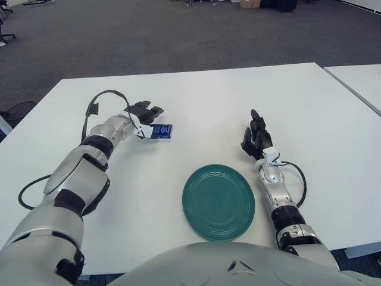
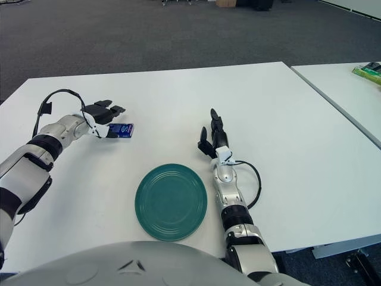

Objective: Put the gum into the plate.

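Observation:
The gum [image 1: 162, 131] is a small blue pack lying on the white table [image 1: 202, 95], left of centre. My left hand [image 1: 147, 119] is right at the pack's left end, its dark fingers [image 1: 146, 108] spread above and behind the pack and not closed around it. The green plate [image 1: 218, 202] sits empty near the table's front edge, down and to the right of the gum. My right hand [image 1: 256, 136] shows just right of the plate's far side, fingers stretched forward and holding nothing.
A second white table [image 2: 345, 89] stands at the right across a narrow gap, with a green object [image 2: 370, 72] on its far edge. Dark carpet lies beyond the table. A black cable [image 1: 98, 101] loops off my left forearm.

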Motion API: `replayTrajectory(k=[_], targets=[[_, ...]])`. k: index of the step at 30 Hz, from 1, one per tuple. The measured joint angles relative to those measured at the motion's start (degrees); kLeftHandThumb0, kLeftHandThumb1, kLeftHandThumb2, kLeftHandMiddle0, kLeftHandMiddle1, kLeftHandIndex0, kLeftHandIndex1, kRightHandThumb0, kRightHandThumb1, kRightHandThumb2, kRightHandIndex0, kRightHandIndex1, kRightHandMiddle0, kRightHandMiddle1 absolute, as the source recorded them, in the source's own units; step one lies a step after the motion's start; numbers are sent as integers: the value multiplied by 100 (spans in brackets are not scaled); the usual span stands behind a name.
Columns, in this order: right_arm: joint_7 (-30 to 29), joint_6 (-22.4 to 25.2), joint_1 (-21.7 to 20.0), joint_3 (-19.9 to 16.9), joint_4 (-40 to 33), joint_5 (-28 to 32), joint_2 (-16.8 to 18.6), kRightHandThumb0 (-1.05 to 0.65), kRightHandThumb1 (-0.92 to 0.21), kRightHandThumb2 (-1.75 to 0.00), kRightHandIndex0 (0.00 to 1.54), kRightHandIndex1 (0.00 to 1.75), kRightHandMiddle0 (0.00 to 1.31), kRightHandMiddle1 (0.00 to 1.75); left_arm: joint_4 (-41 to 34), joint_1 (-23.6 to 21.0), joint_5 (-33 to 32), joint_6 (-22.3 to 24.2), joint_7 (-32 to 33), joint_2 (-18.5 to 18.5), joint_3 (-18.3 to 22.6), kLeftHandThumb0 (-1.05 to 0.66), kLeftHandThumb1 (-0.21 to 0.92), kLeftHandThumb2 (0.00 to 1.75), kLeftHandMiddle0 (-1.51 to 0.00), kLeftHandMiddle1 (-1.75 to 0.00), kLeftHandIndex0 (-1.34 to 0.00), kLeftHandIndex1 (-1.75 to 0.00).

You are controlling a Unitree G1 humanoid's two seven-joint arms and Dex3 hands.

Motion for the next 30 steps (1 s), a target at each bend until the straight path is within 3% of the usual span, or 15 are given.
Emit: replayTrajectory(k=[15, 24, 26, 27, 28, 29, 30], targets=[[-1, -59, -94, -13, 162, 0, -47, -94, -92, -92, 11, 1, 0, 17, 374, -17, -46, -128, -448, -163, -26, -105, 92, 42, -4, -1, 0, -52], [1, -93, -132, -34, 261, 5, -78, -93, -92, -90, 10, 0, 0, 18, 424, -75, 30, 38, -477, -276, -205, -105, 92, 35, -4, -1, 0, -50], [1, -97, -140, -36, 286, 5, -81, -92, -92, -90, 10, 0, 0, 17, 461, -87, 69, 105, -442, -312, -292, -105, 92, 31, -3, -27, 0, -63], [1, -98, -144, -37, 300, 5, -81, -92, -92, -90, 9, 0, 0, 17, 500, -92, 109, 155, -378, -338, -352, -102, 92, 25, -2, -64, 0, -90], [1, -99, -147, -37, 311, 6, -81, -92, -92, -90, 9, 0, 0, 17, 539, -93, 141, 199, -309, -365, -408, -101, 92, 23, -1, -78, 0, -100], [0, -99, -149, -38, 324, 6, -81, -91, -92, -90, 9, 0, 0, 17, 579, -93, 171, 256, -194, -404, -464, -96, 91, 18, -1, -105, 0, -119], [0, -99, -151, -38, 334, 7, -81, -91, -92, -90, 8, 0, 0, 17, 606, -94, 199, 312, -86, -441, -512, -94, 90, 16, -1, -116, 0, -126]])
